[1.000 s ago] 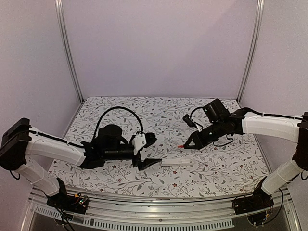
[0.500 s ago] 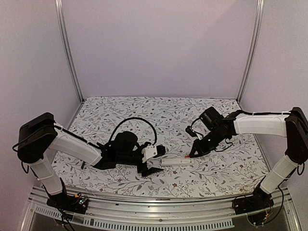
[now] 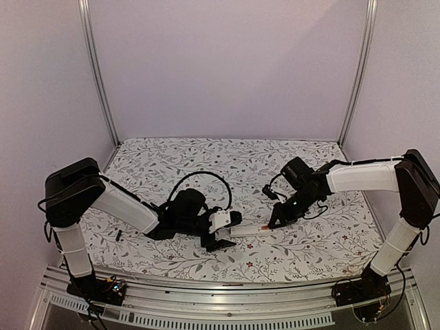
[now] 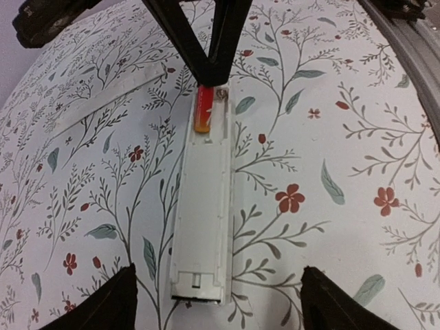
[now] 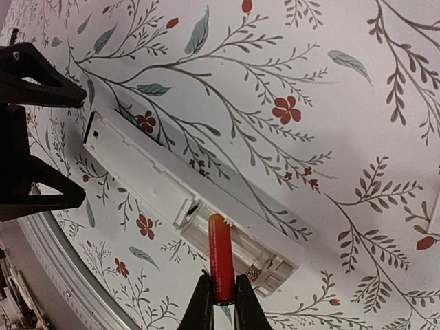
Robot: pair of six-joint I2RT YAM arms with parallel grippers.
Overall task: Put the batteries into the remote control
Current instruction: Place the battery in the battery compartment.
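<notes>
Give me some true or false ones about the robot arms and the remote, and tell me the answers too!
1. The right gripper holds the battery. True.
2. The battery is blue. False: it is red-orange.
3. The left gripper is squeezing the remote. False: it is open, with a finger on each side of the remote's end, not touching it.
4. The remote lies flat on the table. True.
5. The battery's tip is at the remote's slot. True.
</notes>
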